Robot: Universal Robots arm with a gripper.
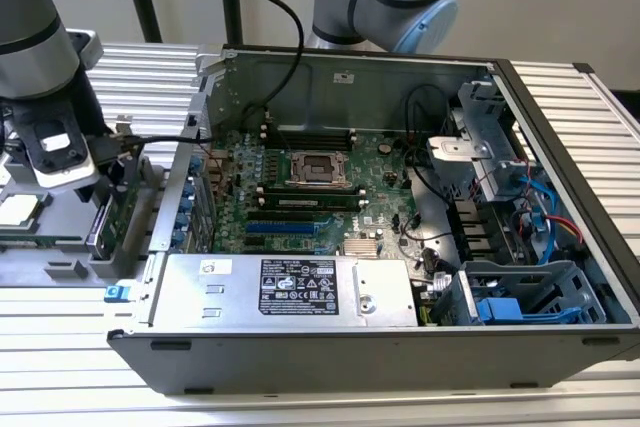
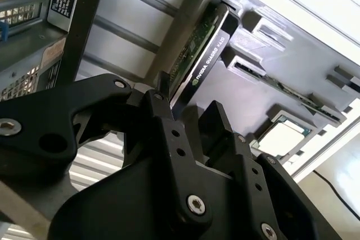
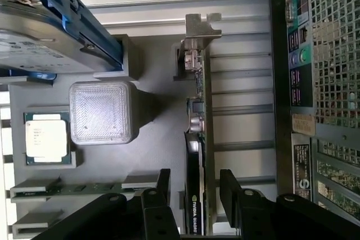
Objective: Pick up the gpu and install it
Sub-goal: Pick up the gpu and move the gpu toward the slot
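Gpu: the gpu point(image 3: 198, 155) stands on its long edge in a slot of the grey holder tray point(image 3: 157, 139), outside the computer case point(image 1: 560, 117), with its silver bracket point(image 3: 198, 32) at the end away from the fingers.
Gripper: the gripper point(image 3: 196, 181) sits at the cooler end of the card. Its 2 black fingers point(image 3: 164, 186) are spread, 1 on each side of the card, and the first wrist view shows a gap on both sides.
Beside the card: a ribbed grey block point(image 3: 101, 111) stands on the tray near the gpu, with bare tray between them. The case's perforated rear panel point(image 3: 332, 54) rises close on the card's other side.
Tray contents: 1 processor chip point(image 3: 46, 139) lies flat in a square pocket just beside the block. A memory stick point(image 3: 84, 186) lies in a narrow slot. A hard drive in blue rails point(image 3: 34, 32) sits in its own bay.
Case contents: the lid is off. A green motherboard point(image 1: 300, 177) lies on the floor of the case, a silver power supply point(image 1: 290, 287) runs along the near wall, and a blue drive caddy point(image 1: 510, 302) fills the corner at the exterior view's right.
Bench: the tray and the case both rest on a bench point(image 1: 590, 87) of ribbed aluminium slats.
Arm: the arm point(image 1: 35, 57) hangs over the tray at the exterior view's left.
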